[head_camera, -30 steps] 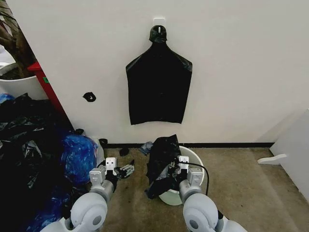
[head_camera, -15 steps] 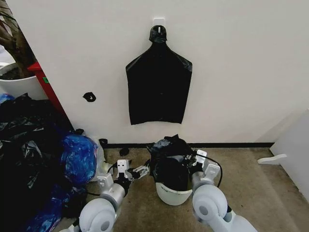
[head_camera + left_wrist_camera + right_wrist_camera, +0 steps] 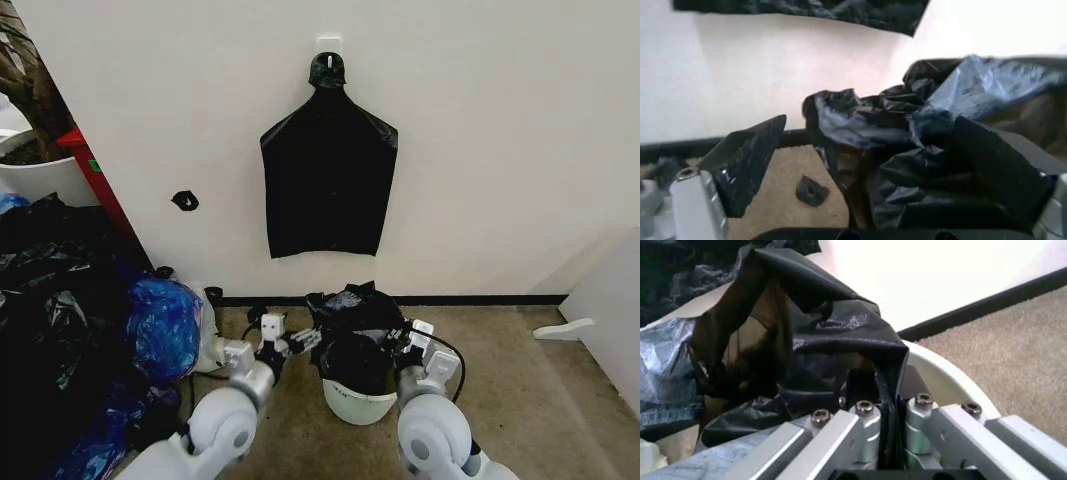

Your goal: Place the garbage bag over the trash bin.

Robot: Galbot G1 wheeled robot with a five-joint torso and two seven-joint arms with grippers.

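Note:
The white trash bin stands on the carpet near the wall. The crinkled black garbage bag is bunched over its top and hides most of the rim. My right gripper is at the bag's right side. In the right wrist view it is shut on a fold of the bag, just above the bin's rim. My left gripper is at the bag's left edge. In the left wrist view its fingers stand wide open, with the bag bulging between them.
A flat black bag hangs from a wall hook above the bin. A heap of black and blue bags fills the left side, with a red stand and a plant pot behind. A white panel stands at right. A black scrap lies on the floor.
The right gripper carried the bag from the bin's left side across its top, where it now sits lower and wider. The left gripper moved right to the bag's left edge.

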